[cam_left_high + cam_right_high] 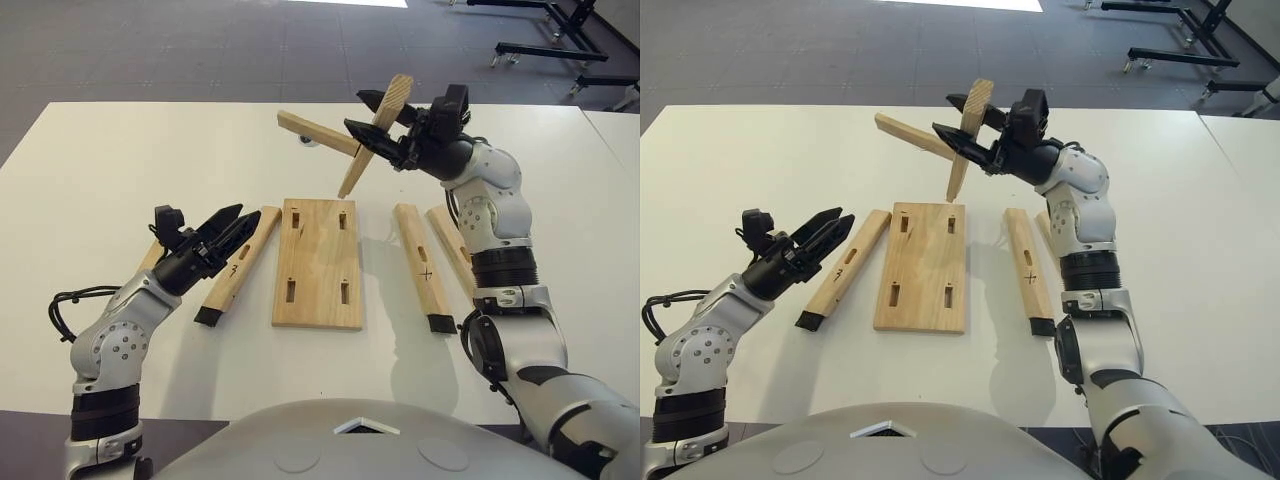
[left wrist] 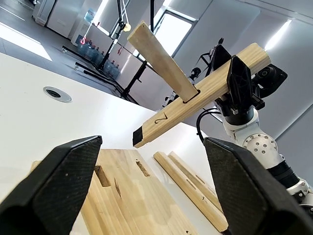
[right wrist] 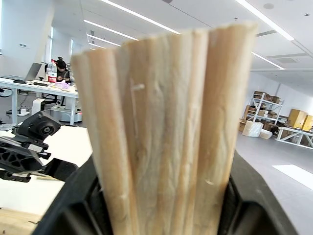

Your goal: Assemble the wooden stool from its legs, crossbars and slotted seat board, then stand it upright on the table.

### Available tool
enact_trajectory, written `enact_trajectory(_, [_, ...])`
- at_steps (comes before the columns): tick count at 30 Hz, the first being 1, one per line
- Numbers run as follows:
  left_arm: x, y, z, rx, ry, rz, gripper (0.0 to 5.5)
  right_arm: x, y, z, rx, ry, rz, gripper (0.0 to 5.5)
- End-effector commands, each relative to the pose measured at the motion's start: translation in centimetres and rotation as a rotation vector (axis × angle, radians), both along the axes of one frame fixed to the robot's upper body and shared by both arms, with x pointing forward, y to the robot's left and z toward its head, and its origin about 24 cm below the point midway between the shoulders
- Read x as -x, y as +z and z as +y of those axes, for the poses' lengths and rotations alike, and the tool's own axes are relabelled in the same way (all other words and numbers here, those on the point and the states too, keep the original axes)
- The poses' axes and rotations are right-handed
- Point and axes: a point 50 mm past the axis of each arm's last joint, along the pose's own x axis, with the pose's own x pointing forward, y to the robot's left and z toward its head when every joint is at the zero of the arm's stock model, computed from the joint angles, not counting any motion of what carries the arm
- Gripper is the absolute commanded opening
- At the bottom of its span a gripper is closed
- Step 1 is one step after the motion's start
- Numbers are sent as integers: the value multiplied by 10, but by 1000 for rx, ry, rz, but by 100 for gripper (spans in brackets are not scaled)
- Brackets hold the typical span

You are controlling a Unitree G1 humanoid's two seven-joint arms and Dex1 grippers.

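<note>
The slotted seat board point(image 1: 318, 262) lies flat mid-table. My right gripper point(image 1: 377, 116) is shut on a wooden leg point(image 1: 380, 125) held in the air beyond the board's far end. A crossbar point(image 1: 315, 133) is plugged through that leg's slot and sticks out toward my left; the pair also shows in the left wrist view as leg point(image 2: 205, 98) and crossbar point(image 2: 159, 54). My left gripper point(image 1: 235, 228) hangs open just above another leg point(image 1: 238, 263) lying left of the board. Two more wooden pieces point(image 1: 423, 265) point(image 1: 452, 245) lie right of the board.
The white table point(image 1: 120, 170) has bare room at far left and far right. A small round grommet point(image 2: 57, 94) sits in the tabletop beyond the board. Black wheeled frames point(image 1: 545, 50) stand on the floor past the table's far right corner.
</note>
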Motion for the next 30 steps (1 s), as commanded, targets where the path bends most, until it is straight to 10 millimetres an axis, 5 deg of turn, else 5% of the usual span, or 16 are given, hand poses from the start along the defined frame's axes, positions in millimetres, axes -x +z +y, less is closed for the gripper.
enact_trajectory(1, [-1, -2, 2, -26, 12, 3, 383, 6, -1, -1, 12, 47, 5, 207])
enact_trajectory(12, [-4, -2, 3, -45, 22, -1, 383, 16, -17, -4, 59, 107, 66, 207])
enact_trajectory(30, [-9, -12, 8, -73, 88, 8, 383, 13, 1, -11, 58, 86, 7, 206])
